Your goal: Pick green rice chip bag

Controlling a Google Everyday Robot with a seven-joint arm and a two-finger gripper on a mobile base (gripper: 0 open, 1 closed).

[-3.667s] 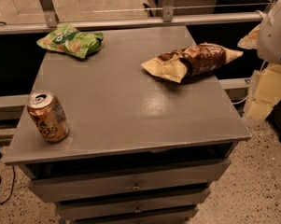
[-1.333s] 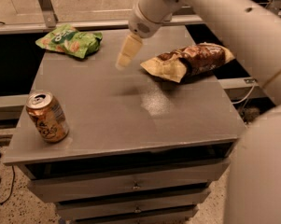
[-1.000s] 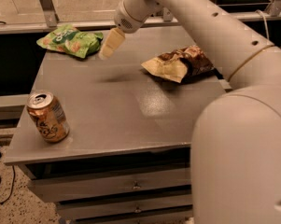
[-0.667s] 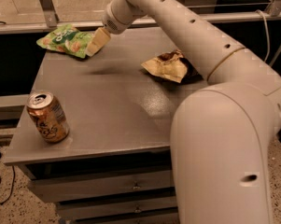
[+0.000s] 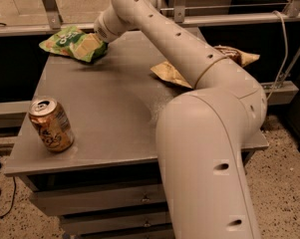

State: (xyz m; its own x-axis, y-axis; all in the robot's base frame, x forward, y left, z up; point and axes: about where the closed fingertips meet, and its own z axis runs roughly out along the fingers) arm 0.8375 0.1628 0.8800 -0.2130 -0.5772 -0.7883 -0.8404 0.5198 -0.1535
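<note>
gripper (image 5: pixel 91 44): far-left corner of table (image 5: pixel 109 108), right on the near-right end of the bag
grip state: cannot tell
green rice chip bag (image 5: pixel 62 38): lying flat at far-left corner, crinkled, gripper overlapping it
contact: looks touching, not certain
arm (image 5: pixel 189 59): reaches from near right across the tabletop to that corner
brown bag (image 5: pixel 170 74): far right, mostly hidden behind arm
soda can (image 5: pixel 51 124): 1, upright, near-left edge, well apart from the bag
drawers (image 5: pixel 104 198): below tabletop
</note>
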